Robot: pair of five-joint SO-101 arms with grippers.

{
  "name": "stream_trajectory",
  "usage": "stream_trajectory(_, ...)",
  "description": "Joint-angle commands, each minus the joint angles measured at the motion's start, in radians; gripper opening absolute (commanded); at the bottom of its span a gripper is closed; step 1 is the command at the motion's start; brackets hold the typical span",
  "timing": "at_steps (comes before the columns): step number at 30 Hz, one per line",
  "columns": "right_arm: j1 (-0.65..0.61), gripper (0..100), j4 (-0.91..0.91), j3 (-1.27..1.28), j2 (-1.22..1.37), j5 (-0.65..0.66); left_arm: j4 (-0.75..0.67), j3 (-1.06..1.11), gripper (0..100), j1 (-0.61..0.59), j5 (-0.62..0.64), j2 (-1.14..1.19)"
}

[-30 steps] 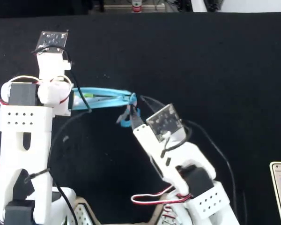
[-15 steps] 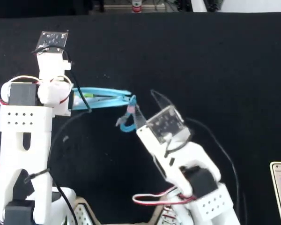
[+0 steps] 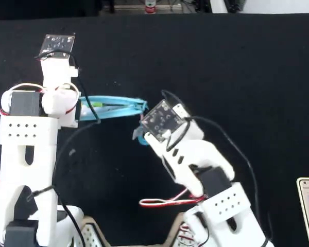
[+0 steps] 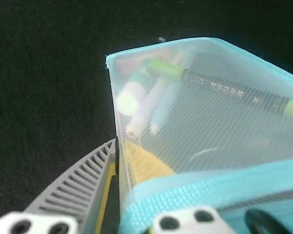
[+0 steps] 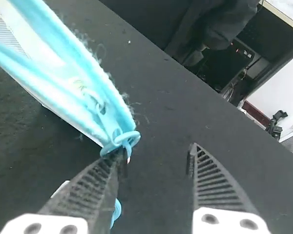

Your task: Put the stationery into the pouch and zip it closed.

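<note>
Right wrist view | right tool (image 5: 157, 150) agape, empty, by zip pull (image 5: 123, 139) | left tool (image 3: 82, 110) clamps pouch (image 4: 210, 126) | print (image 4: 227, 89) illegible

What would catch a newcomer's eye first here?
The translucent, turquoise-edged pouch stands out, clamped on edge in the left gripper with pens visible inside. At its other end the right gripper is open, one finger against the blue zip loop.

A fixed camera looks down over the table (image 3: 247, 62), while both wrist cameras face the same pouch (image 3: 113, 108) from close.
</note>
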Motion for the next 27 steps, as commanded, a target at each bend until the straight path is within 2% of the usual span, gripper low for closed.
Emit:
stream_trajectory(1, -0.054, 20.1, 0.052, -0.054, -0.068, 0.017, 0.009, 0.047, 3, -0.015, 0.000, 0.014)
stream_trajectory(6, -0.110, 20.1, 0.112, -0.036, -0.183, 0.012, 0.009, 0.047, 3, -0.015, -0.002, 0.014)
stream_trajectory(17, -0.106, 19.8, -0.035, 0.097, -0.200, 0.012, 0.009, 0.047, 3, -0.015, -0.002, 0.014)
stream_trajectory(21, -0.103, 15.2, -0.038, 0.097, -0.200, 0.012, 0.009, 0.047, 3, -0.015, -0.002, 0.014)
stream_trajectory(24, -0.048, 16.4, -0.041, 0.097, -0.200, 0.011, 0.009, 0.047, 3, -0.016, -0.002, 0.012)
stream_trajectory(27, 0.034, 18.6, -0.057, 0.093, -0.200, -0.086, 0.009, 0.047, 3, -0.016, -0.002, 0.012)
